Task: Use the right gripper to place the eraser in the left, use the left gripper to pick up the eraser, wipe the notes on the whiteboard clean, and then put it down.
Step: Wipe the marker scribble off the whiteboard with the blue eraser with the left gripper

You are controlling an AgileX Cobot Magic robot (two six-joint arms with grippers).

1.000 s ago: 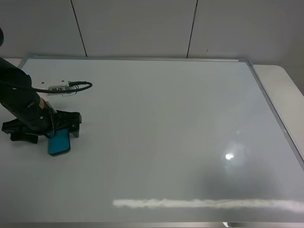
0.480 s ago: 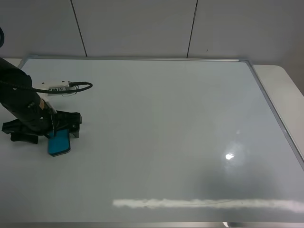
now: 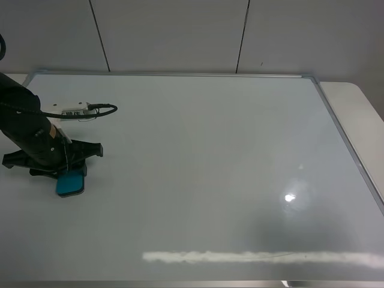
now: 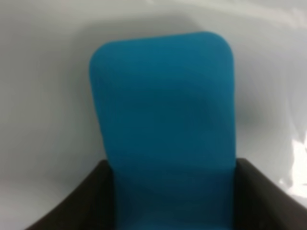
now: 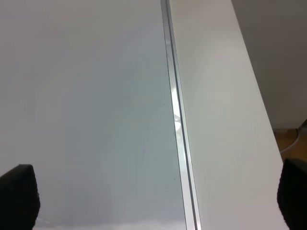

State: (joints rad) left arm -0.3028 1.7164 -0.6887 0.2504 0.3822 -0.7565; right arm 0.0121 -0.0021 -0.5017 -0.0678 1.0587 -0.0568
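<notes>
— What is the work surface like?
— The whiteboard (image 3: 198, 150) is glossy white with a thin silver frame (image 5: 178, 143). It lies on a pale table (image 3: 354, 102) before a grey panelled wall (image 3: 174, 36). A lamp glare (image 3: 290, 197) shines towards its right side.
— And the eraser?
— The eraser (image 3: 71, 183) rests on the board's left part. The left gripper (image 3: 63, 167) is clamped on its sides, and the black arm (image 3: 27, 129) hides its far end. The right gripper (image 5: 156, 196) hangs over the frame with jaws wide apart, holding nothing.
</notes>
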